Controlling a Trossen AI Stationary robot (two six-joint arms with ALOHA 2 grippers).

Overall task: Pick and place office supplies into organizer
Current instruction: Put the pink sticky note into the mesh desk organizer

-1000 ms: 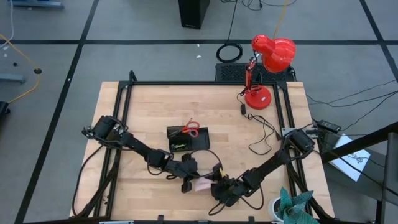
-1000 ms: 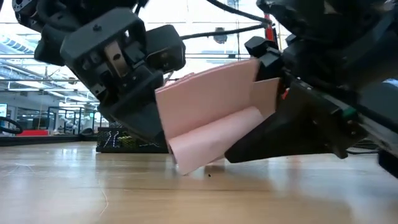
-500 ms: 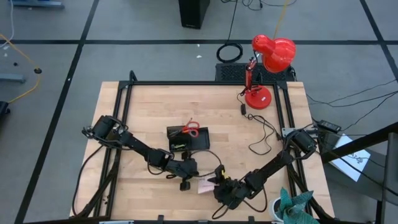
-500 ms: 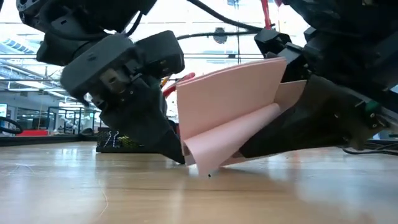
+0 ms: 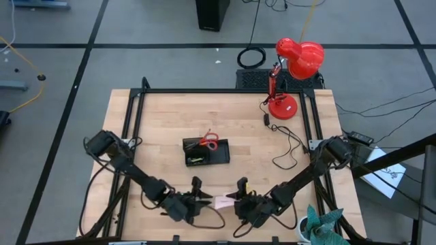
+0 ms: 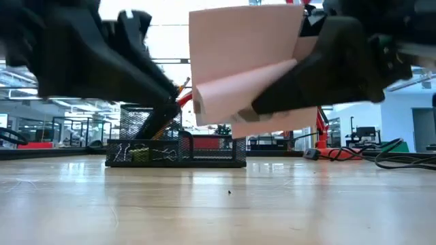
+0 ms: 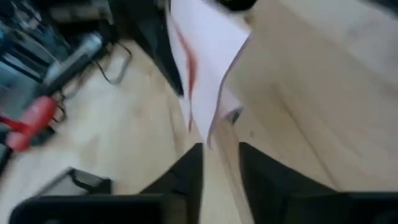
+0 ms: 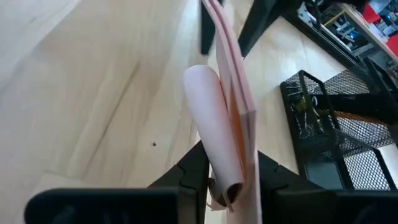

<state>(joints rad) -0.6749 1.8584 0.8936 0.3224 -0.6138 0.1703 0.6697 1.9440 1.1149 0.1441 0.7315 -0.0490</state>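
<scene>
Wooden table point(image 5: 163, 116) carries the whole workspace; both arms reach toward its near edge, and a red desk lamp point(image 5: 294, 64) stands at the far right corner, well clear of the work

Black mesh organizer point(image 5: 206, 151) sits at mid-table, well beyond both sets of jaws. Red-handled scissors point(image 5: 208, 141) already stand in its taller compartment, and the low view shows small clips point(image 6: 158, 154) and a yellow-green piece point(image 6: 139, 154) behind the mesh

Right gripper point(image 5: 238, 199) holds the pink note pad point(image 6: 245, 64). In the right wrist view the pad point(image 8: 231, 130) stands on edge between the two fingers, which are drawn narrow against its faces. The low view shows the pad lifted clear of the wood, so the grip appears to bear its full weight. Holding it on edge probably suits a drop into a narrow compartment

Left gripper point(image 5: 196, 199) sits just beside the pad, on the side opposite the right jaws. In the left wrist view its fingers point(image 7: 186, 177) stand a little apart, with the pad point(image 7: 205, 68) ahead of the tips and outside the gap, so the left jaws hold nothing. The likely purpose is to open and then close on the pad to take hold of it

Note pad condition: pale pink, square, thin. The outer sheets curl away from the block into a loose roll; the stack is not flat and may catch on the organizer rim
</scene>
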